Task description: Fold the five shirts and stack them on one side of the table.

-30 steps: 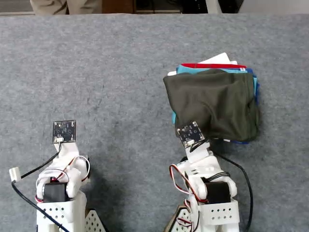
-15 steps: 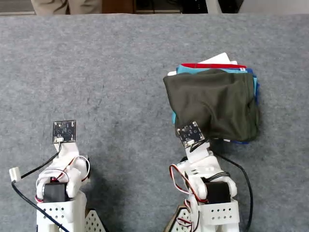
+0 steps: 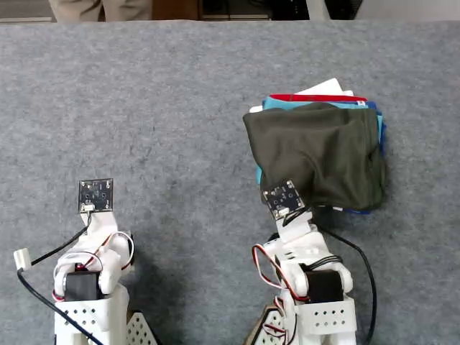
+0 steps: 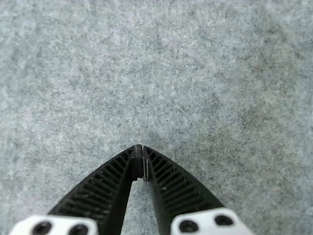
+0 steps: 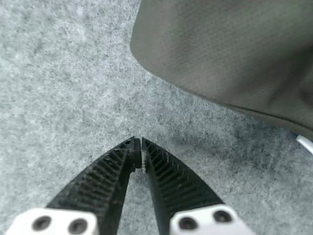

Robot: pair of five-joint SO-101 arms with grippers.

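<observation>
Stack of shirts (image 3: 320, 147) sat on the right half of the table (image 3: 144, 108), about midway between the near and far edges. The top layer was a dark olive shirt (image 3: 316, 154), folded and covering most of the pile. Strips of a teal shirt (image 3: 277, 103), a red shirt (image 3: 316, 97), a white shirt (image 3: 323, 87) and a blue shirt (image 3: 382, 136) showed along its far and right edges.

The grey felt of the left half lay bare out to its edges.

Left arm (image 3: 90, 277) and right arm (image 3: 313, 277) were drawn back at the near edge.

Left gripper (image 4: 139, 159): tips pressed together, nothing between them, over bare felt well apart from the stack.

Right gripper (image 5: 137, 152): tips likewise together and empty, over felt just beside the olive shirt's near left corner, not touching it.
</observation>
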